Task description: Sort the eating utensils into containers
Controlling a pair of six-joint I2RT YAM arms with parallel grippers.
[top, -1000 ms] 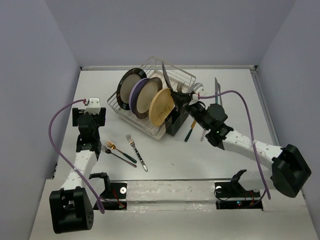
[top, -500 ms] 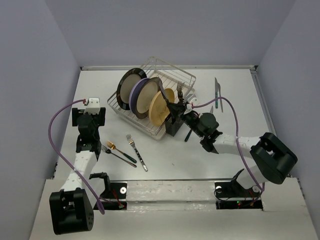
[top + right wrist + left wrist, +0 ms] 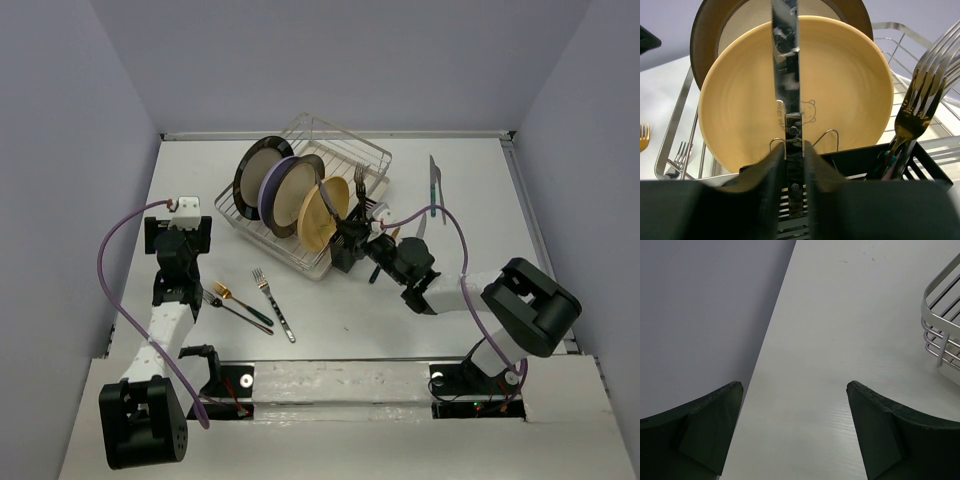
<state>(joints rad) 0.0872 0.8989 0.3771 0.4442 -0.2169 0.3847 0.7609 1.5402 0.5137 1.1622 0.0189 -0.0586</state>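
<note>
Right pincer (image 3: 795, 150) narrow, jaws flanking the knife (image 3: 786, 60); gripped or just let go, cannot tell. Knife now stands upright, lower end down in the black holder (image 3: 850, 159) beside the standing forks (image 3: 912, 115). A second ago it was high and tilted over the rack (image 3: 340, 135). Likely one more piece sorted. Loose forks (image 3: 273, 305) wait on the table (image 3: 330, 320); left pincer (image 3: 795, 385) wide, idle.

Silver knife (image 3: 789, 90) upright in black slotted holder (image 3: 935, 172) w/ forks (image 3: 914, 112). 3 forks (image 3: 243, 311) flat on counter (image 3: 340, 330), front-left. Teal-handled knife (image 3: 433, 185) flat, far right.
</note>
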